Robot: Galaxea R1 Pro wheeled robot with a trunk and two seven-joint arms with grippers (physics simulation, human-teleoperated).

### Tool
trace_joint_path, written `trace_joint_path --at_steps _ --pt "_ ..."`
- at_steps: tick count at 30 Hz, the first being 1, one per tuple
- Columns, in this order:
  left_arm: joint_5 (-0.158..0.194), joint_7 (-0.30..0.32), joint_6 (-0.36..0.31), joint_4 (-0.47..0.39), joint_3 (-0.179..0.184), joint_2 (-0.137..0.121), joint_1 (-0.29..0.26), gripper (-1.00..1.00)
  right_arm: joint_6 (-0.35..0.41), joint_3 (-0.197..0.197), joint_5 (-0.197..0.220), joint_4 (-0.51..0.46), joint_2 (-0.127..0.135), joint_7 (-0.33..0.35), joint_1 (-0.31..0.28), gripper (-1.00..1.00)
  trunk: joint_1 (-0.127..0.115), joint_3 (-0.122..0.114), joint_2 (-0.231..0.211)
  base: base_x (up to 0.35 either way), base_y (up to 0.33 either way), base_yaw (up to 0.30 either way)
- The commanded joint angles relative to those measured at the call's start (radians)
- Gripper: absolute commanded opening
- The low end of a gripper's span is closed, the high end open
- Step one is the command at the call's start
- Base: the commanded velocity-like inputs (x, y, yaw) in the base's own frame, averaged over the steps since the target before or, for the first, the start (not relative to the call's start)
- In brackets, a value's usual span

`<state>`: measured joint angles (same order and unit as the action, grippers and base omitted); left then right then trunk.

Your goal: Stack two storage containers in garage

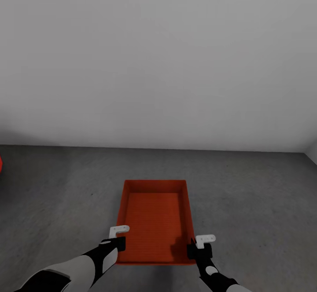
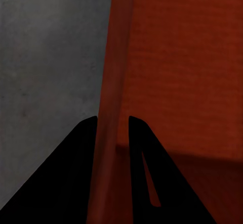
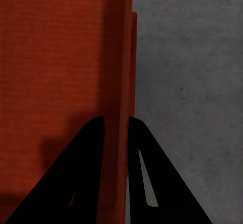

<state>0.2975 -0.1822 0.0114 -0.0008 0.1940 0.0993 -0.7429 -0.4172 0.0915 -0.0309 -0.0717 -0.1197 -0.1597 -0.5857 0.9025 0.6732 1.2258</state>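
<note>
One orange-red storage container [image 1: 155,219] lies lengthwise in front of me in the garage, over the dark grey concrete floor [image 1: 259,195]. My left gripper [image 1: 118,242] is shut on its left wall near the near corner. In the left wrist view the black fingers [image 2: 81,153] straddle that wall of the container [image 2: 182,72], with the left gripper [image 2: 112,119] closed on it. My right gripper [image 1: 193,249] is shut on the right wall, and the right wrist view shows the right gripper [image 3: 116,119] clamped over the container [image 3: 50,62] rim. I cannot tell whether the bin touches the floor.
A plain pale grey wall [image 1: 158,63] stands straight ahead, meeting the floor just beyond the bin. A sliver of the red car [image 1: 1,162] shows at the far left edge. A side wall corner [image 1: 311,151] is at the right. Bare concrete lies on both sides.
</note>
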Motion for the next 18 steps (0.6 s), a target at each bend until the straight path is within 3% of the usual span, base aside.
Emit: trace_joint_path --at_steps 1,18 --pt "0.006 -0.008 0.001 -0.001 -0.058 0.0 -0.001 -1.0 -0.003 0.001 0.006 0.001 0.0 -0.012 0.0 -1.0 0.0 0.001 0.0 0.0 0.0 0.0" --pt "0.006 -0.008 0.001 -0.001 -0.058 0.0 -0.001 -1.0 -0.003 0.001 0.006 0.001 0.0 -0.012 0.0 -1.0 0.0 0.001 0.0 0.0 -0.007 0.0"
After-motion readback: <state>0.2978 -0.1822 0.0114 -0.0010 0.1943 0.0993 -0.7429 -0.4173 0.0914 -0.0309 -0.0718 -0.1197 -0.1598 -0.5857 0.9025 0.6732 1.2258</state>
